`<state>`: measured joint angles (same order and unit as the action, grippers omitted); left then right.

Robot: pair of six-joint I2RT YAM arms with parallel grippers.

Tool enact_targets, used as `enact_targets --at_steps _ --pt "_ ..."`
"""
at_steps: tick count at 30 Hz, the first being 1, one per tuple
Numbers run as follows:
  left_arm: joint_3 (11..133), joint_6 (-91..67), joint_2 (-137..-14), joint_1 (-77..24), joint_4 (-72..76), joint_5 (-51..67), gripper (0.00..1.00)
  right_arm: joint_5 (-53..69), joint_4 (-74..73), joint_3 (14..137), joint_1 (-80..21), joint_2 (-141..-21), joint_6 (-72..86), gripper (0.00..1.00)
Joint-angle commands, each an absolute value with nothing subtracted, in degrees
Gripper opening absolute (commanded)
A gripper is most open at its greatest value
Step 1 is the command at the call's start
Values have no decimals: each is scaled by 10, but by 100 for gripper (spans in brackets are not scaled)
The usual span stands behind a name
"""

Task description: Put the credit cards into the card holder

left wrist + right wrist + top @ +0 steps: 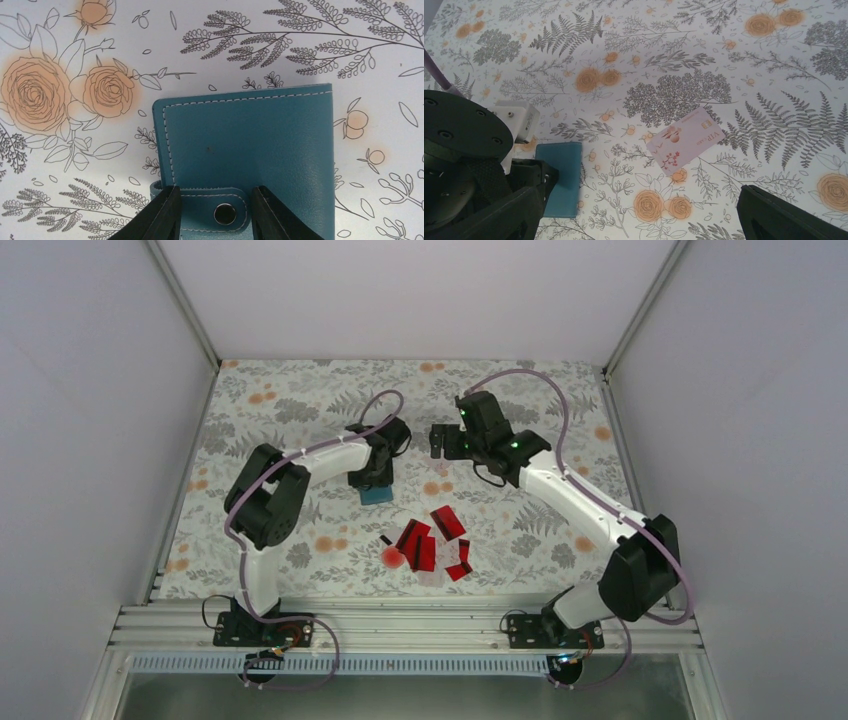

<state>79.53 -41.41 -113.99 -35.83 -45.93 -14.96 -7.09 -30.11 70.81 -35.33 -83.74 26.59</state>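
Card holder (250,145) sits flat on the table, closed. It's teal with white stitching and its snap strap (215,210) is buttoned. It's a bit farther back than the scatter of red cards (427,552), which lie nearer the front edge. One pale pink card (685,140) lies face up on its own, apart from the holder.

Surface is a white tablecloth (300,400) printed with grey ferns and orange roses. Plain white walls (90,390) box it in, with metal rails (400,625) along the near edge.

Holder's bottom edge is cut off in the left wrist view, and from above the pale card is hard to pick out.

Left gripper (215,217) points down over the holder, jaws partway apart, straddling the strap. Can't tell if they're touching it. Right gripper (644,200) hovers off to the side, jaws spread wide, holding nothing.
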Motion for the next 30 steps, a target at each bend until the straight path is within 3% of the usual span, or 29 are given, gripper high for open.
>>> enact_targets --at_steps 1,16,30 --pt "765 -398 -1146 -357 -449 -133 35 -60 -312 729 -352 -852 274 99" --pt "709 -366 -1112 -353 -386 -124 3 -5 -291 711 -352 -894 269 99" --pt "668 -324 -1006 -352 -307 -58 2 280 -217 708 -352 -1046 217 98"
